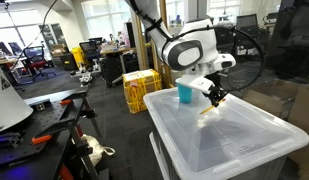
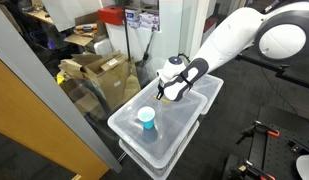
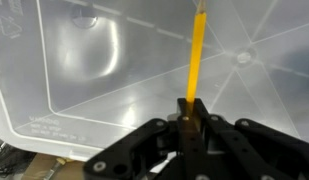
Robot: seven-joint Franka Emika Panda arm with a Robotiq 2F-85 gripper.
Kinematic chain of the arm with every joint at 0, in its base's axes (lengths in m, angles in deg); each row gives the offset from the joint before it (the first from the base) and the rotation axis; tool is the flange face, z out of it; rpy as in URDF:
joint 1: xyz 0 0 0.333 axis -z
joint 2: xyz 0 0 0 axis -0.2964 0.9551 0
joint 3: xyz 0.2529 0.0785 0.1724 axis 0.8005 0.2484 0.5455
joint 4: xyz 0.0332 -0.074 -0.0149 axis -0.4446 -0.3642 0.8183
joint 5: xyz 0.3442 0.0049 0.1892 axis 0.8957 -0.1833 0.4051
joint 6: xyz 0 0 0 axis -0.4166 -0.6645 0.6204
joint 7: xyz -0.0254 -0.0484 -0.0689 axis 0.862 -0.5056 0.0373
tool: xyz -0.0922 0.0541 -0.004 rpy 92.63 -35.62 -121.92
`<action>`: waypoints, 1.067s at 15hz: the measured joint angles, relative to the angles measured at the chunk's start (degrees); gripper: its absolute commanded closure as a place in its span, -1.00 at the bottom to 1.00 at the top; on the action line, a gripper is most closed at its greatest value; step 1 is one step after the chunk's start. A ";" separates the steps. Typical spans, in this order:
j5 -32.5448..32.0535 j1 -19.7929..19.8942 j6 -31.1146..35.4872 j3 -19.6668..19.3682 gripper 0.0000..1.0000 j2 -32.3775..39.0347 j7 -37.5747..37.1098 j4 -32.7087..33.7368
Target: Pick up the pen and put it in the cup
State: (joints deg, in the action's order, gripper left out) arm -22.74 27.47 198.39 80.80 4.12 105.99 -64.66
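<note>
We're watching the gripper [image 3: 191, 118] clamping the yellow pen [image 3: 197, 60] over the clear bin lid [image 3: 84, 90]. The cup [image 1: 184, 92] is standing near the lid's edge, and we're finding the embossed lettering [image 3: 39, 125] unreadable.

The work surface is the clear lid [image 1: 229, 140] of a translucent plastic storage bin [image 2: 144, 155], seen in both exterior views [image 2: 184, 112]; in an exterior view this bin is stacked on a second one. The lid is ribbed with a raised rim [image 3: 54, 130]. Only a light blue cup [image 1: 185, 92] stands on it, upright, near the middle of one short edge [image 2: 146, 120]. A yellow pen [image 3: 197, 60] hangs over the lid's centre; whether its tip touches cannot be told.
</note>
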 measured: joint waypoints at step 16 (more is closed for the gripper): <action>-0.16 2.52 -0.79 2.70 0.96 -10.93 0.31 -9.17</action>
State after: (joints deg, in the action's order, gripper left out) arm -22.90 29.99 197.60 83.50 -6.82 106.29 -73.83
